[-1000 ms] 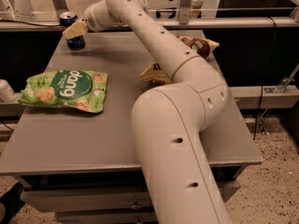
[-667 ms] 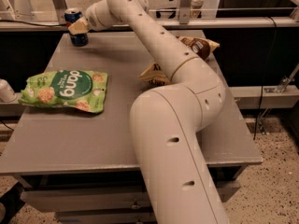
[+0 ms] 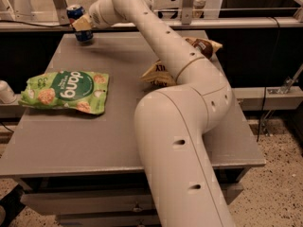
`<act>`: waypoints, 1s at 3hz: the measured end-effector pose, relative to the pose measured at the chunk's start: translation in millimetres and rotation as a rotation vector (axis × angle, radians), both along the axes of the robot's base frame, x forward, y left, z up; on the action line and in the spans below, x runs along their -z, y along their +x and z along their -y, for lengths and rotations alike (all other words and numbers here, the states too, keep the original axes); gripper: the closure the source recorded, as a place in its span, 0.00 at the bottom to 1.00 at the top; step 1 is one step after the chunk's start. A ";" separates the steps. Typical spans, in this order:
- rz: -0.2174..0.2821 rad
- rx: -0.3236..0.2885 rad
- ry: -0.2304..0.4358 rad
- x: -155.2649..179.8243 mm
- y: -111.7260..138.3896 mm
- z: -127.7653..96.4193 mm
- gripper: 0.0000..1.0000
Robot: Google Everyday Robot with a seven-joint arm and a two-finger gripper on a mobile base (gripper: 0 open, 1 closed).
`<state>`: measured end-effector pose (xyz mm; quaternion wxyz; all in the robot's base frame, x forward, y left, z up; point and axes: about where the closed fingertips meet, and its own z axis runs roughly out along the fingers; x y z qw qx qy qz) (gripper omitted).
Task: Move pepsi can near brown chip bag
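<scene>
Gripper [image 3: 81,23] grips can [image 3: 75,11] at upper-left corner of table [image 3: 94,141]; green bag [image 3: 66,90] at left; chip bag [image 3: 158,74] at centre, behind arm [image 3: 175,126]

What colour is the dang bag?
The dang bag is light green with white letters, camera view. The gripper grips the pepsi can far back.

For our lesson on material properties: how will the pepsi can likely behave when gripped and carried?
The pepsi can, against the gripper at the far corner of the table, looks rigid metal, likely smooth and slippery. Upright and cylindrical, it could roll if tipped.
</scene>
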<state>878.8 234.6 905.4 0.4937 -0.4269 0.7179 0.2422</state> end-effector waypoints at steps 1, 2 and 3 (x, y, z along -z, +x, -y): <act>0.030 -0.013 0.024 -22.9 -11.8 14.5 1.00; 0.057 -0.031 0.052 -45.6 -34.1 34.4 1.00; 0.058 -0.051 0.080 -57.4 -72.9 64.9 1.00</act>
